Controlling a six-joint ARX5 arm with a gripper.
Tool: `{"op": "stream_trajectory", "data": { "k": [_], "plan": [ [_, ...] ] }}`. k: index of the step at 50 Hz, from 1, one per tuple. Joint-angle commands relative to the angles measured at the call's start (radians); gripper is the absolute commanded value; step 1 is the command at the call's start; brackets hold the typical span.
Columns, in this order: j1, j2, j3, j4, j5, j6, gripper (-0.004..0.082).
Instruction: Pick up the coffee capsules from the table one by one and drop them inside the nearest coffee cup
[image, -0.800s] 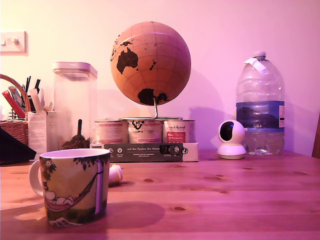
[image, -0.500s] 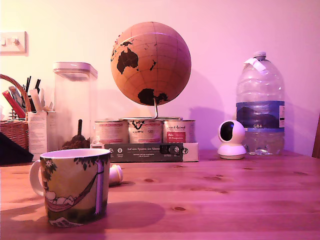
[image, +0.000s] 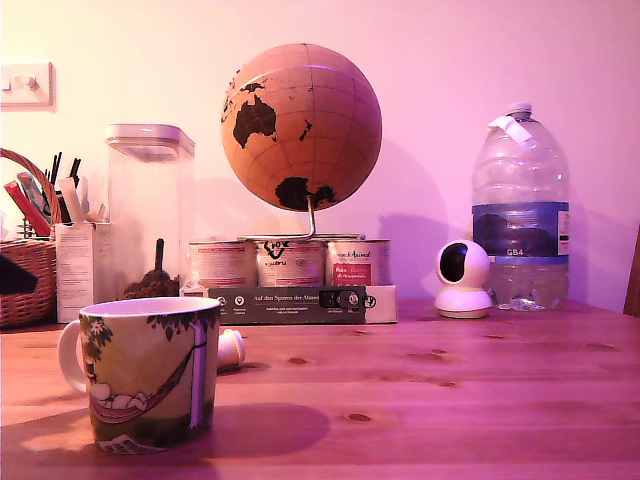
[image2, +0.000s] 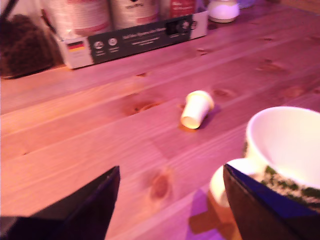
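Exterior view, item list: coffee cup (image: 150, 372), hammock picture outward, standing on the table (image: 450, 400) toward the exterior view's left, handle turned to that same left. One coffee capsule (image: 231, 349) lying on its side on the planks just behind the cup, partly hidden by the cup's wall. Back row along the wall: cork-coloured globe (image: 301, 127) on a stand above three labelled tins (image: 290, 263), a dark flat box (image: 300, 303) in front of them, white round-headed camera (image: 463, 278), large water bottle (image: 519, 210), clear canister (image: 150, 210), wicker basket (image: 25, 270) with utensils. Wrist view: gripper (image2: 167, 197) with both dark fingers (image2: 85, 210) spread wide apart, nothing between them, hovering over bare table boards; capsule on its side, apart from the fingers, near the cup's rim; cup handle beside one finger
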Motion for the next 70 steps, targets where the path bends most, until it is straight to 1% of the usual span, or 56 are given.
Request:
{"op": "stream_trajectory", "data": {
  "k": [1, 2, 4, 6, 11, 12, 16, 18, 22, 26, 27, 29, 30, 32, 35, 38, 39, 41, 46, 56, 60, 67, 70],
  "plan": [
    [0.008, 0.005, 0.003, 0.003, 0.017, 0.015, 0.0591],
    [0.009, 0.005, 0.003, 0.003, 0.026, 0.017, 0.0591],
    [0.012, 0.006, 0.003, 0.004, 0.031, 0.020, 0.0591],
    [0.016, 0.006, 0.003, 0.004, 0.035, 0.035, 0.0591],
    [0.026, 0.009, 0.006, 0.005, 0.039, 0.050, 0.0591],
    [0.028, 0.012, 0.009, 0.005, 0.044, 0.061, 0.0591],
    [0.035, 0.023, 0.018, 0.005, 0.054, 0.068, 0.0591],
    [0.038, 0.035, 0.027, 0.005, 0.060, 0.069, 0.0591],
    [0.042, 0.066, 0.050, 0.005, 0.081, 0.088, 0.0591],
    [0.043, 0.111, 0.081, 0.005, 0.100, 0.090, 0.0591],
    [0.043, 0.122, 0.088, 0.006, 0.103, 0.101, 0.0591],
    [0.043, 0.148, 0.101, 0.008, 0.114, 0.101, 0.0591],
    [0.043, 0.160, 0.108, 0.010, 0.119, 0.116, 0.0591],
    [0.043, 0.187, 0.121, 0.017, 0.123, 0.120, 0.0591],
    [0.043, 0.227, 0.140, 0.033, 0.141, 0.129, 0.0591],
    [0.043, 0.266, 0.158, 0.050, 0.173, 0.132, 0.0591],
    [0.043, 0.278, 0.164, 0.054, 0.174, 0.135, 0.0591],
    [0.043, 0.308, 0.179, 0.066, 0.198, 0.138, 0.0591],
    [0.043, 0.372, 0.216, 0.080, 0.230, 0.147, 0.0591],
    [0.043, 0.487, 0.302, 0.094, 0.282, 0.164, 0.0591],
    [0.043, 0.528, 0.335, 0.094, 0.313, 0.170, 0.0591],
    [0.043, 0.595, 0.394, 0.084, 0.357, 0.173, 0.0591],
    [0.043, 0.623, 0.417, 0.079, 0.367, 0.173, 0.0591]
  ]
}}
